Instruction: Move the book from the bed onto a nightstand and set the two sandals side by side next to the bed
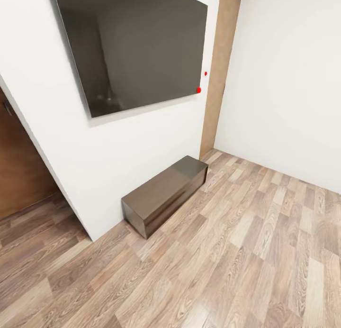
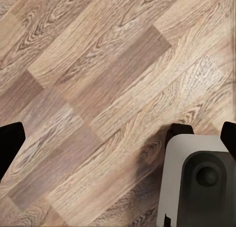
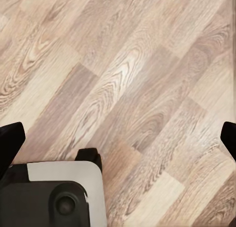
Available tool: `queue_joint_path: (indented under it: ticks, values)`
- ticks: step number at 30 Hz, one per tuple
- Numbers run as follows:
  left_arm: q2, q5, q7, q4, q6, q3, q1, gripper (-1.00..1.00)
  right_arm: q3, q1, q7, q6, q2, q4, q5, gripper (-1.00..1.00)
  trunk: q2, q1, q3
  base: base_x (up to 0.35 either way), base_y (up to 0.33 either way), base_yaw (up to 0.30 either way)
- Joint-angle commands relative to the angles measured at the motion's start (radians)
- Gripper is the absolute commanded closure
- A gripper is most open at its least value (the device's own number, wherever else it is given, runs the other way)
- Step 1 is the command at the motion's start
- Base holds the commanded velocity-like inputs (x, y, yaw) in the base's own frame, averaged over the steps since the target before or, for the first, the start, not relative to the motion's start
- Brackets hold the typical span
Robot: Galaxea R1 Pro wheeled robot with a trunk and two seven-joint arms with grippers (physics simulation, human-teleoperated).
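Head view: long low dark bench (image 1: 165, 195) on wood-plank floor (image 1: 246, 252), long side against white wall (image 1: 142, 143), under big dark wall panel (image 1: 135, 46). Brown door (image 1: 19, 171) far left. Left gripper (image 2: 118, 138) and right gripper (image 3: 118, 138) point down at floor, fingers wide apart, empty, beside robot base (image 2: 196, 182).

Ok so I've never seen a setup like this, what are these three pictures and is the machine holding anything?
It is a simulated wheeled robot with two arms. The big picture comes from its head camera: a white wall with a dark panel, a long low dark bench against the wall, and a wood-plank floor. The two smaller pictures come from cameras near each gripper, looking down at the floor and grey parts of the robot's base. The left gripper and right gripper are spread wide and hold nothing.
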Motion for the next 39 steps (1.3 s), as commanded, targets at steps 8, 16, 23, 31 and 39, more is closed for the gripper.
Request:
queue_joint_path:
  ticks: [8,16,23,31,39]
  values:
    - [-0.003,0.011,-0.005,0.0,-0.002,-0.007,0.0,-1.0,-0.008,-0.001,0.004,-0.003,-0.001,0.001,0.009,-1.0,-0.002,0.001,-0.002,0.015,0.0,-0.267]
    - [-0.003,0.011,-0.005,0.001,-0.002,-0.007,0.0,-1.0,-0.008,-0.001,0.004,-0.003,-0.001,0.001,0.009,-1.0,-0.002,0.001,-0.002,0.003,0.0,-0.274]
    - [-0.003,0.011,-0.005,0.001,-0.002,-0.007,0.0,-1.0,-0.009,-0.001,0.005,-0.003,-0.001,0.001,0.009,-1.0,-0.002,0.001,0.0,0.001,0.0,-0.278]
    - [-0.003,0.011,-0.005,0.001,-0.002,-0.007,0.0,-1.0,-0.009,-0.001,0.005,-0.003,-0.002,0.001,0.009,-1.0,-0.002,0.001,0.003,0.0,0.0,-0.279]
    - [-0.003,0.011,-0.005,0.001,-0.002,-0.007,0.0,-1.0,-0.009,-0.001,0.005,-0.003,-0.003,0.001,0.009,-1.0,-0.002,0.001,0.008,0.009,0.0,-0.279]
